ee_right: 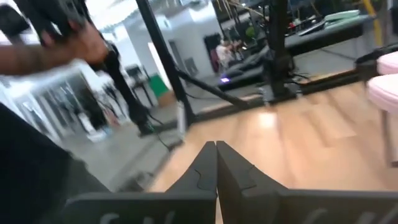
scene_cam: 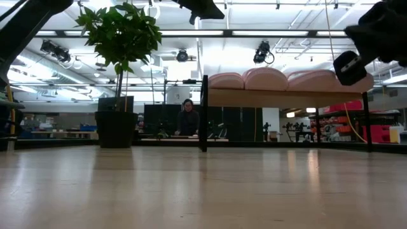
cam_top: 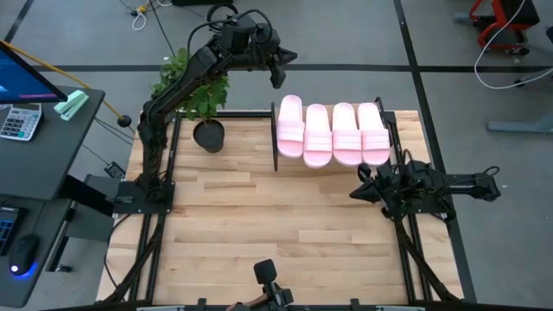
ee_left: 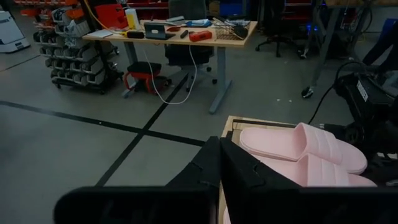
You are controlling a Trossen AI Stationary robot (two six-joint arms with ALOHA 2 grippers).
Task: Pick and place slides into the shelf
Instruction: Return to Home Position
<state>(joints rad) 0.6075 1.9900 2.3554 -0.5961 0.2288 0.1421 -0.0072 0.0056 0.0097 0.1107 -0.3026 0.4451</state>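
Note:
Several pale pink slides (cam_top: 332,132) lie side by side on the shelf's wood top, soles down; in the low view the slides (scene_cam: 289,79) sit on the shelf (scene_cam: 286,98), which stands on thin black legs at the table's far right. My left gripper (cam_top: 278,67) hovers shut above and beyond the shelf's far left corner, and its wrist view looks out across the room, with slides (ee_left: 301,149) at the lower right. My right gripper (cam_top: 356,193) is shut, near the table's right edge just in front of the shelf; two slides show at the edge of its wrist view.
A potted plant (cam_top: 203,104) stands at the table's far edge, left of the shelf. The wooden tabletop (cam_top: 259,225) stretches bare in front of the shelf. A desk with a monitor and calculator (cam_top: 22,121) is off the table's left side. A person (scene_cam: 187,119) stands in the room behind.

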